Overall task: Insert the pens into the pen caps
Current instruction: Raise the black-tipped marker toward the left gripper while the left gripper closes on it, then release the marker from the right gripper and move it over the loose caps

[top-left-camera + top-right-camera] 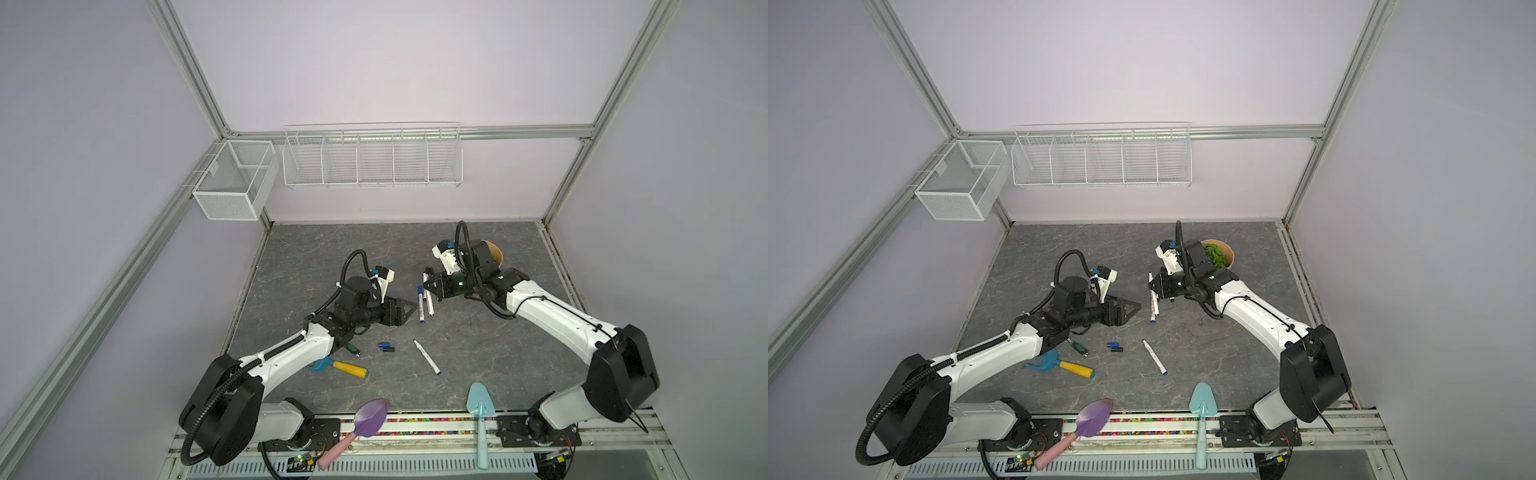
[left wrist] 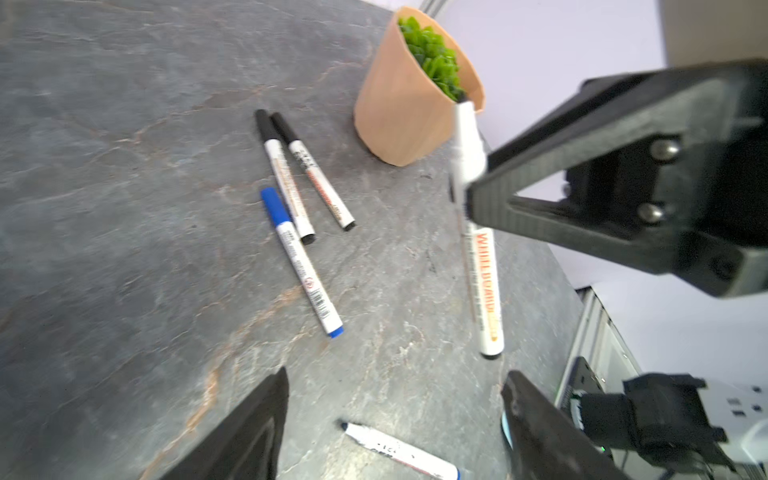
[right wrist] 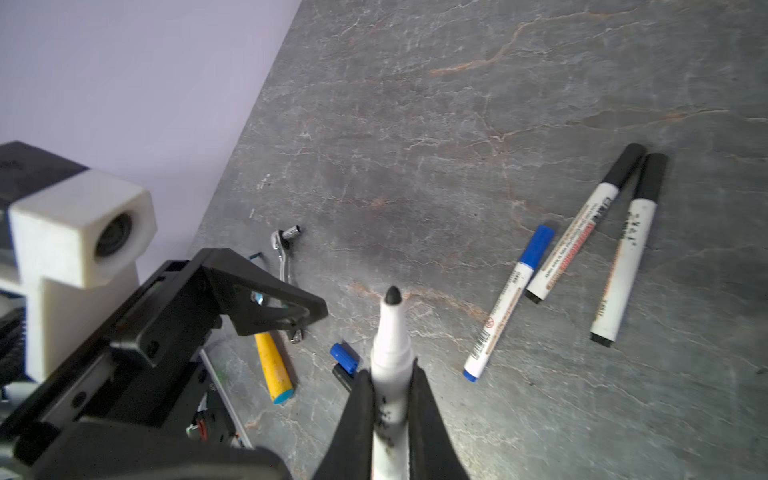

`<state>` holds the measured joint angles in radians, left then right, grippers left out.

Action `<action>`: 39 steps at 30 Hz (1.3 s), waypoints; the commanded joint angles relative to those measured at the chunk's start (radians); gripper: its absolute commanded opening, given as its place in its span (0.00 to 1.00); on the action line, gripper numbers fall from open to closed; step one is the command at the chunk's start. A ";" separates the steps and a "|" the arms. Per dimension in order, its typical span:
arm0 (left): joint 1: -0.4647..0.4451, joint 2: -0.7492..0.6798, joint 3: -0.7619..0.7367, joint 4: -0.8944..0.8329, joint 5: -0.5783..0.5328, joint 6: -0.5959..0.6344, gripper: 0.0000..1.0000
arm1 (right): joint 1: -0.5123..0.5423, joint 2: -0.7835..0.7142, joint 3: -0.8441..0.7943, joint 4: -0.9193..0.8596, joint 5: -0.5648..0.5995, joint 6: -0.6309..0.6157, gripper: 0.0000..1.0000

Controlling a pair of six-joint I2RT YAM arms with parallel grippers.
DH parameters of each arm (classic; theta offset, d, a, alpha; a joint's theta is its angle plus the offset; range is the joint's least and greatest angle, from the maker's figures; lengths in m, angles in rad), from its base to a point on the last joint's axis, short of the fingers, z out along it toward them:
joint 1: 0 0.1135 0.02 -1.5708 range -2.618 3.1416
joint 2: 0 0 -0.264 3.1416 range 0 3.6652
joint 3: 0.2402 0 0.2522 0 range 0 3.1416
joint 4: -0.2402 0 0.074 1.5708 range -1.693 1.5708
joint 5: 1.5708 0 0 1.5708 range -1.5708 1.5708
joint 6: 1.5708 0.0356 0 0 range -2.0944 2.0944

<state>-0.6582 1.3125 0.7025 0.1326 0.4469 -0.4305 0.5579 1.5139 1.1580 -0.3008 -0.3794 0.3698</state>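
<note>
- Pens, 5 by my count: 1 bare-tipped pen (image 3: 390,332) is clamped in the right gripper (image 3: 391,370). Its black tip pokes out past the fingertips, above the table (image 1: 478,340).
- 3 capped ones lie bunched on the table between the 2 grippers. A blue-capped pen (image 2: 302,262) rests against a black-capped pen (image 2: 284,176), and a second black-capped pen (image 2: 313,172) lies just beside that.
- 1 uncapped pen (image 1: 427,357) with a blue end plug lies alone nearer the front edge.
- A blue cap (image 1: 384,345) and a black cap (image 1: 388,350) lie side by side near that uncapped pen, on the left arm's side.
- Containers: a tan pot (image 2: 395,120) holding a green plant (image 2: 432,58) stands upright on the table, behind the right gripper.
- A wire rack (image 1: 372,160) with 5 compartments and a mesh box (image 1: 232,191) with 2 hang on the frame at the back.
- I see the right arm reaching in toward the middle, its jaws closed narrow on the pen.
- The left arm stretches low toward the middle, with the left gripper (image 2: 395,376) pointing at the right one. Its jaws stand wide.
</note>
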 commanded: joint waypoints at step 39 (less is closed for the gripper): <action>0.173 -0.195 -0.088 -0.095 -0.718 -0.265 0.00 | 0.405 0.296 0.103 -0.294 0.301 -0.447 0.48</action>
<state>-0.4843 1.1431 0.6174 0.0788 -0.1478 -0.6804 0.9482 1.7638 1.2091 -0.5346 -0.1909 0.0216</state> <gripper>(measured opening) 0.107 0.482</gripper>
